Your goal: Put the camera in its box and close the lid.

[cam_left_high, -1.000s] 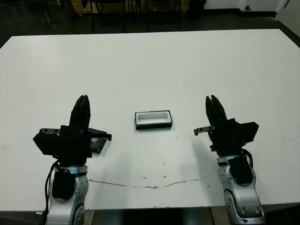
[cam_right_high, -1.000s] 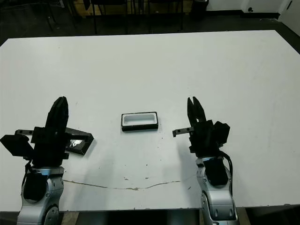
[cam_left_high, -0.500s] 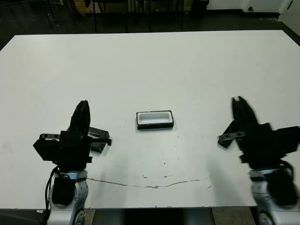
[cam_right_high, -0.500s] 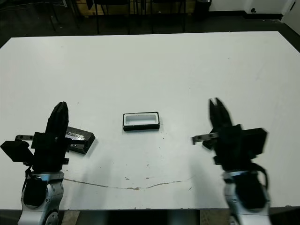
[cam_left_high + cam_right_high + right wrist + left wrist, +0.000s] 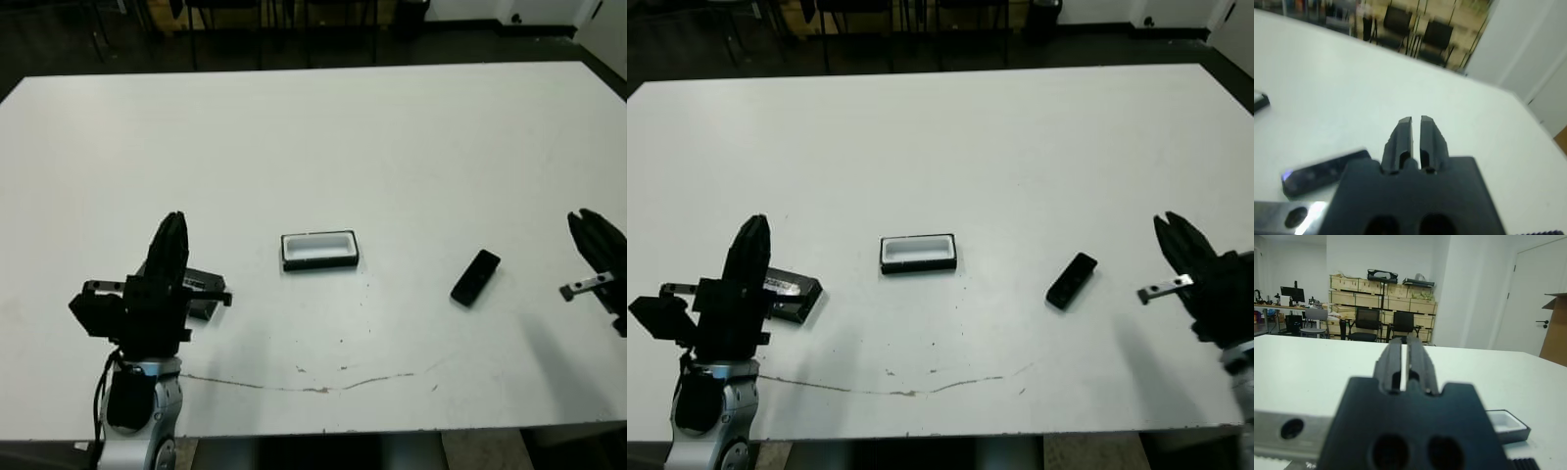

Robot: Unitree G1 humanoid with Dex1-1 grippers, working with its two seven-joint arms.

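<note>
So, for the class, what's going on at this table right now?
A two-armed robot is set to pack a camera into its box, but nothing is held at this moment. The camera lies on the white table, apart from the box and to its right. The box sits open and empty in the middle. The lid lies beside the left gripper. The right gripper hovers near the table's right edge. Both grippers are shut.

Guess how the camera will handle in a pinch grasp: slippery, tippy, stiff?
The camera looks like a rigid slim bar, so probably stiff. It lies flat on the table, so it should slide rather than roll or tip. Its dark casing looks smooth, possibly slippery.
</note>
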